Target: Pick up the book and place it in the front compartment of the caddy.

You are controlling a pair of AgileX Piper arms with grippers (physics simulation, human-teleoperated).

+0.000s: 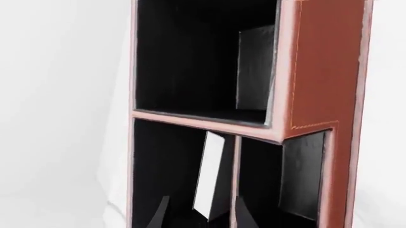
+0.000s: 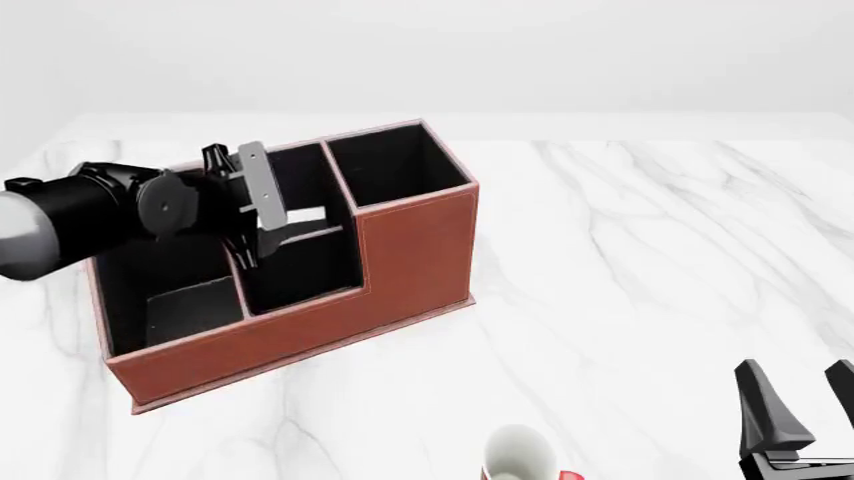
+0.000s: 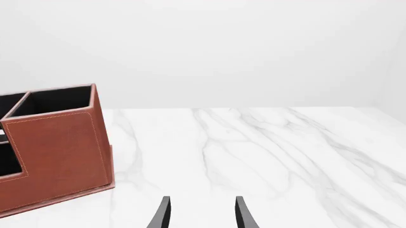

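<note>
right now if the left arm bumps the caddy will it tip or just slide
The caddy probably will not tip: it is long, low and sits flat on a wide base. On the smooth marble-look table it would more likely slide or twist. Its walls hold square corners, so it likely moves as one stiff piece.

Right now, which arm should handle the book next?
Left. The left end effector hangs open over the caddy, the book between its fingers; the right end effector sits far off near the mug.
</note>
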